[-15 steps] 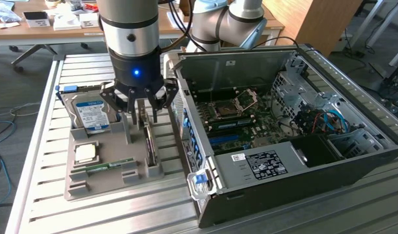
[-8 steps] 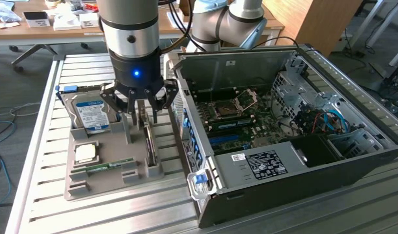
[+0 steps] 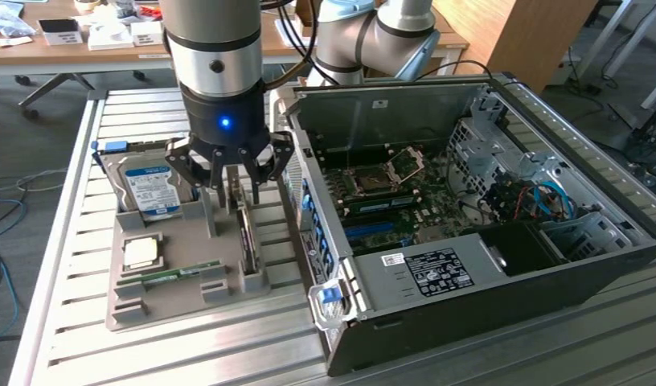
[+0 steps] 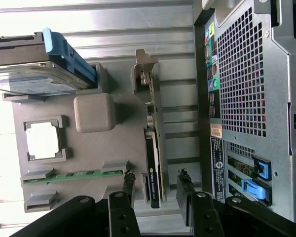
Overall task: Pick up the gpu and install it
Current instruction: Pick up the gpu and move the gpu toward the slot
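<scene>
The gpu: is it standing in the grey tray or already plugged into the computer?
In the tray: the gpu stands on edge in the grey tray, beside the open computer case.

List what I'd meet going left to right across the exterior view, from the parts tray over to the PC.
hard drive → gpu → computer case

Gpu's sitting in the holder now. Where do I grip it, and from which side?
Take the gpu by its upper long edge, coming straight down, one finger on each flat face. It stands on edge in the slots of the gray holder, so probably only the top is free. The open end effector hangs right above it.
</scene>
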You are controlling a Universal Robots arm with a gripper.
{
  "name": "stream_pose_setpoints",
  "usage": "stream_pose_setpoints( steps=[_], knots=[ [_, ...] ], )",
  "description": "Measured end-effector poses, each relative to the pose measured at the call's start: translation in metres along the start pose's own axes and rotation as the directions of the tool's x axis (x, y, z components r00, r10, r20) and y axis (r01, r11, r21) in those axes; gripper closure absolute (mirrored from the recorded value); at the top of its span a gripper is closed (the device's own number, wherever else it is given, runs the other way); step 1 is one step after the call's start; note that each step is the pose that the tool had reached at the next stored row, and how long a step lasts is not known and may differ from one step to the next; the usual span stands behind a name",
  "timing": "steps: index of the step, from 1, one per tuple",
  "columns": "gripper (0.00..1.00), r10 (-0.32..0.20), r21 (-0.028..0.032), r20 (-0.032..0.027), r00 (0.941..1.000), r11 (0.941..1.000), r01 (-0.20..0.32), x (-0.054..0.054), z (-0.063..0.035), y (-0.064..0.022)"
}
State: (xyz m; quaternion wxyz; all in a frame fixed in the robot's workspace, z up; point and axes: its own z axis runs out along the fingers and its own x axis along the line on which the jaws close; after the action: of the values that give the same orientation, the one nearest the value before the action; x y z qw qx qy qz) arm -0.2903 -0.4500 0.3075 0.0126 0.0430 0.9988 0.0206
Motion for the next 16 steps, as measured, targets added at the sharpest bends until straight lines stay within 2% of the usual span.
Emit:
stream_pose_setpoints(
  steps=[9, 16],
  knots=[
    [0.53, 0.000, 0.0000, 0.0000, 1.0000, 1.0000, 0.000, 0.0000, 0.0003, 0.0000],
    [0.53, 0.000, -0.0001, 0.0001, 1.0000, 1.0000, 0.000, 0.0001, 0.0047, -0.0002]
  ],
)
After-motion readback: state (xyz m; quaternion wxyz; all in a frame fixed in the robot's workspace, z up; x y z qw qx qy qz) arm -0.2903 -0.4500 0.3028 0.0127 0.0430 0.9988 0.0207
